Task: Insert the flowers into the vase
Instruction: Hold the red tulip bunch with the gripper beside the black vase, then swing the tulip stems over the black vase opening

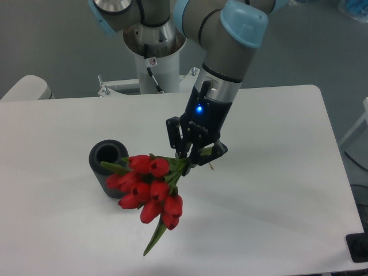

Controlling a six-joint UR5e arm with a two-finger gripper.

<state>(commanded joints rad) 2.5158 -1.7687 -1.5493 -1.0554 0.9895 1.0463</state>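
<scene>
Gripper (194, 156) closed on the green stems of the flowers (150, 187), fingers pinched around them high above the table (276, 190). Held the bunch tilted — red buds hanging down and to the left, one long leaf trailing lowest. Overlapped the right side of the vase (107, 167) with the leftmost buds — outside its mouth. Stood upright on the white table, the dark vase, mouth open.

Flowers (150, 190) red, green leaves; vase (107, 167) dark grey; table (276, 190) white.
</scene>
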